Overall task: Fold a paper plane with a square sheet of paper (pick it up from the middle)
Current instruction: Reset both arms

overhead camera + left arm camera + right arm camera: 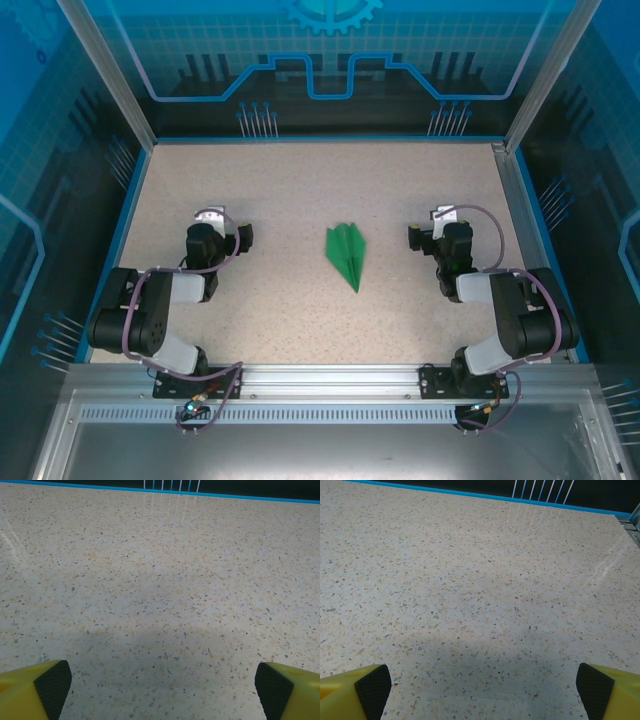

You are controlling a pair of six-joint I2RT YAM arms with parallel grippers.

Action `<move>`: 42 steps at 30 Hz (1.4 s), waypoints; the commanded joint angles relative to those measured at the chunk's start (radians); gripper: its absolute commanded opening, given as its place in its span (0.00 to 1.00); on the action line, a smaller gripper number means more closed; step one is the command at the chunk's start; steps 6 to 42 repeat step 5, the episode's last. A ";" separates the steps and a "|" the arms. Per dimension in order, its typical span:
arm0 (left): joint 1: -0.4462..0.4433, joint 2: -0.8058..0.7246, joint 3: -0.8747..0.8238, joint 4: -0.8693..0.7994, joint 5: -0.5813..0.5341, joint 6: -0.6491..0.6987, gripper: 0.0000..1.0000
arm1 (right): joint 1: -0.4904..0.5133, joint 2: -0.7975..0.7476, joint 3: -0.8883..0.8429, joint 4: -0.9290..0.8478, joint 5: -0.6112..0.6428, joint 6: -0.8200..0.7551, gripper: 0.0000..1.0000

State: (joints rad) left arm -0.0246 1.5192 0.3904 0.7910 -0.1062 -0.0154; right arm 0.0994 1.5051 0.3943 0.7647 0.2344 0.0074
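— Paper plane [347, 255], the slim pointed dart of thin bright green paper: where does it lie?
— Flat near the middle of the speckled beige table [300, 180], between the two arms and well apart from both.
— Which way does it point?
— Its long axis runs from the far side toward the near edge, leaning a little to the right. The sharp nose is the near end, aimed at the near edge and slightly toward the right arm's base. The broad tail is the far end.
— What are the grippers doing?
— The left gripper [160, 690] has its jaws spread wide, with its black pads [52, 685] at the frame's lower corners and bare table between them. The right gripper [480, 690] is just as wide and holds nothing.
— What step is this, and how is it done well?
— The folding looks finished, so I judge this to be the rest at the end. Doing it well means leaving the plane alone. Any arm motion should go up and outward, away from the centre, since thin paper slides or unfolds at a light brush.
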 commanded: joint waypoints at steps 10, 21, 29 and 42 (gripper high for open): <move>0.017 -0.001 0.024 0.002 0.042 0.015 0.99 | -0.006 -0.003 0.013 0.031 0.010 0.017 1.00; 0.017 -0.001 0.024 0.002 0.042 0.015 0.99 | -0.006 -0.003 0.013 0.031 0.010 0.017 1.00; 0.017 -0.001 0.024 0.002 0.042 0.015 0.99 | -0.006 -0.003 0.013 0.031 0.010 0.017 1.00; 0.017 -0.001 0.024 0.002 0.042 0.015 0.99 | -0.006 -0.003 0.013 0.031 0.010 0.017 1.00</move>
